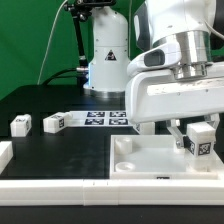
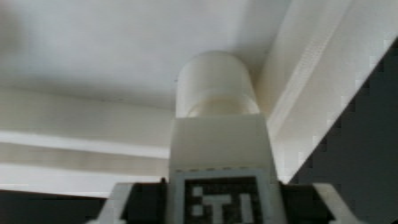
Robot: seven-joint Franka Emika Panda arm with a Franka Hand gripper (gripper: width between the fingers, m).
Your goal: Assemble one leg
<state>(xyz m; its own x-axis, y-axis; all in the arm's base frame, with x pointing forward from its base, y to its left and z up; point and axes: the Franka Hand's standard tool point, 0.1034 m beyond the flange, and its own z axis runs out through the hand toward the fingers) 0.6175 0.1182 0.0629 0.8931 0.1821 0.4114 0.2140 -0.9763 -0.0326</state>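
Note:
My gripper (image 1: 197, 138) is shut on a leg (image 1: 198, 146), a small white block with a black-and-white tag on its face. It holds the leg over the right part of the large white tray-like top (image 1: 150, 168), close above its inner surface near a corner. In the wrist view the leg (image 2: 222, 120) runs out from between my fingers (image 2: 135, 206), with its rounded end over the top (image 2: 89, 70) beside a raised rim. I cannot tell whether the leg touches the top. Two more legs (image 1: 20, 124) (image 1: 53, 122) lie on the black table at the exterior view's left.
The marker board (image 1: 105, 118) lies flat behind the top. A white rail (image 1: 60, 186) runs along the front edge, with a white block (image 1: 4, 154) at the far left. The robot base (image 1: 105, 55) stands at the back.

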